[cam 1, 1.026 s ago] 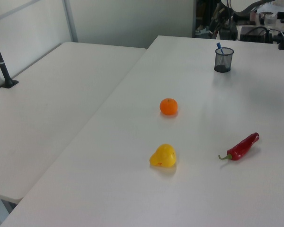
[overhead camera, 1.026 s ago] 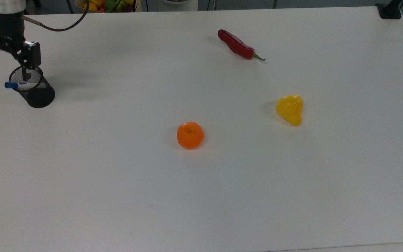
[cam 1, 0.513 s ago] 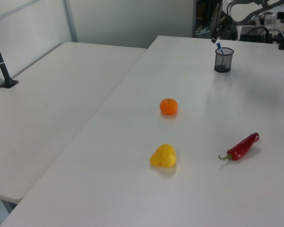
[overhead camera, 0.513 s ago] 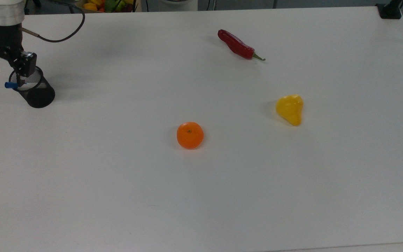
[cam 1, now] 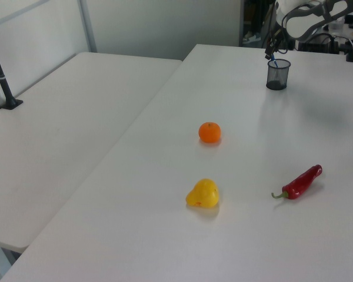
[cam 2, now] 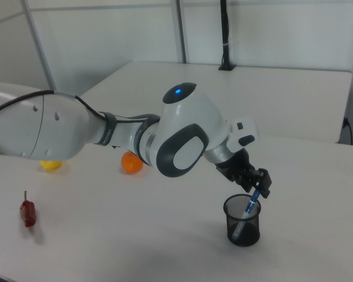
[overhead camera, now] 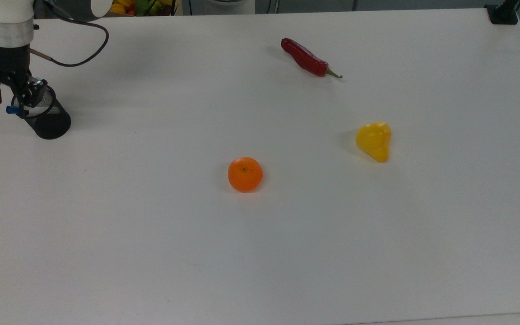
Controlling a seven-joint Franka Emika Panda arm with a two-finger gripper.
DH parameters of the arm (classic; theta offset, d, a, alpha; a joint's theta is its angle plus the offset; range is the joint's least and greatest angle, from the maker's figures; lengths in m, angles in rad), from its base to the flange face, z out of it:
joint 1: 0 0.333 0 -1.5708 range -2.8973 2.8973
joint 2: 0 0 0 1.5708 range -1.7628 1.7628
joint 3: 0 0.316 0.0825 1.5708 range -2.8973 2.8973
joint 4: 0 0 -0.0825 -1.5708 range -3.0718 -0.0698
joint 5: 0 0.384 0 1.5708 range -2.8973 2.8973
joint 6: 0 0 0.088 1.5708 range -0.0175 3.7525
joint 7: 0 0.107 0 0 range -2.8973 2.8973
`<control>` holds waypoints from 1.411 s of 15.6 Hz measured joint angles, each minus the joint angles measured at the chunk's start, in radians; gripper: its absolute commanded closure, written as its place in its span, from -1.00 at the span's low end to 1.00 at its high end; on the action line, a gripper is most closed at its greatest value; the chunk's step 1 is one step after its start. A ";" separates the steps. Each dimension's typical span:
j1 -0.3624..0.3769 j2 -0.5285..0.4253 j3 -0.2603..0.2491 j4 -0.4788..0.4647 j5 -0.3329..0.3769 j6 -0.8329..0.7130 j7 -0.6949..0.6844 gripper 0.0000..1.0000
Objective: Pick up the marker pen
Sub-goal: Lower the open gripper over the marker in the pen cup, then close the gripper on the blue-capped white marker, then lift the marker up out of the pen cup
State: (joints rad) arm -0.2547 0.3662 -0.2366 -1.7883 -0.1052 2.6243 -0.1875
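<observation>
Fingers of the gripper [overhead camera: 11, 100] stand apart on either side of the marker pen [overhead camera: 14, 109] and, as far as I can see, do not clamp it yet. The pen leans in the black mesh cup [overhead camera: 48, 119], at the top view's left on the bench [overhead camera: 287, 248]. Compared with one second ago, the gripper has come lower, down to the blue cap. Orange [overhead camera: 245, 174], yellow pepper [overhead camera: 374, 141] and red chilli [overhead camera: 307, 58] lie unchanged.
</observation>
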 measured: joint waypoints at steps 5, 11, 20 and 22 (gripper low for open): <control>-0.003 0.017 0.000 -0.001 -0.012 0.014 0.000 0.97; -0.004 0.016 -0.001 -0.002 -0.018 0.020 0.000 1.00; -0.005 -0.032 -0.002 0.005 -0.018 0.021 0.001 1.00; -0.005 -0.065 -0.002 0.006 -0.015 0.021 0.002 1.00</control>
State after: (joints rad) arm -0.2600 0.3012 -0.2389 -1.7827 -0.1205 2.6449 -0.1858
